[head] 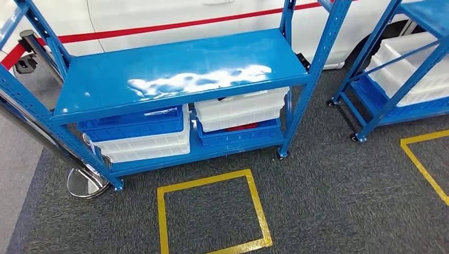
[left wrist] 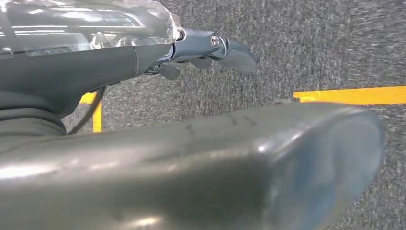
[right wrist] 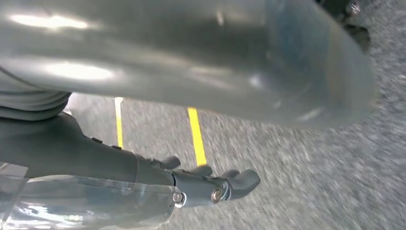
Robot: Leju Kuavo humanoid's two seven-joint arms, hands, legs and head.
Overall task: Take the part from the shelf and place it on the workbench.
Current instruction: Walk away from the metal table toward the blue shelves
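A blue shelf rack [head: 174,71] stands ahead of me, its top board bare and shiny. On its lower board sit a blue bin [head: 132,123] on a white bin [head: 145,145], and a white bin [head: 238,110] on another blue bin [head: 238,136]. Something red [head: 242,127] peeks out between the right-hand pair; I cannot make out what it is. My left hand [left wrist: 210,52] hangs over the grey carpet with its fingers stretched out and nothing in it. My right hand [right wrist: 210,184] hangs the same way, also holding nothing.
A second blue rack [head: 392,69] with white bins [head: 413,63] stands to the right. A yellow tape square [head: 212,211] marks the carpet before the first rack. A metal post's round base [head: 84,182] stands by the rack's left leg. A white car [head: 159,21] is behind.
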